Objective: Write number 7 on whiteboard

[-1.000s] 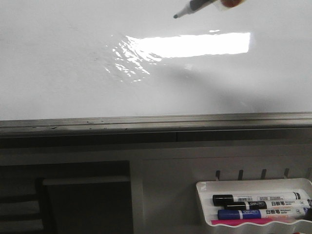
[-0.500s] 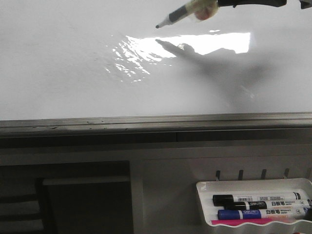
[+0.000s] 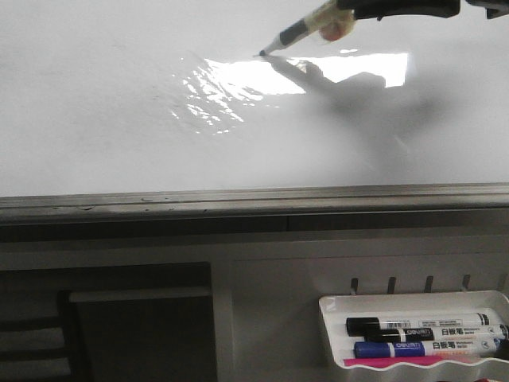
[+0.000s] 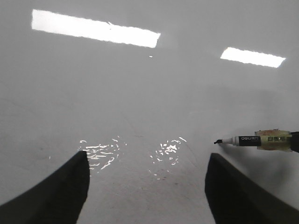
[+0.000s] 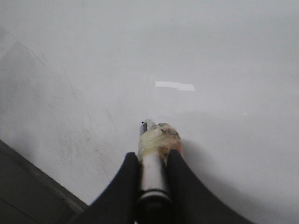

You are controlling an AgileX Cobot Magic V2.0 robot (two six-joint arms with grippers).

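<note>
- Front view: the right gripper (image 3: 350,11) is gripping a taped marker (image 3: 306,29), its tip seemingly touching the whiteboard (image 3: 95,119) ahead of the fingers.
- Left wrist view: the left gripper (image 4: 147,186) is hanging spread and empty above the board.
- Right wrist view: both fingers (image 5: 119,186) are clamping the marker barrel.

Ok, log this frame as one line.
right gripper: shut on marker | tip: at whiteboard | 7: not visible | left gripper: open, empty

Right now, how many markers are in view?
4: one taped black-barrelled marker clamped in the right gripper at the glossy whiteboard; black-capped, black and blue ones in the white plastic tray. More may be hidden.
</note>
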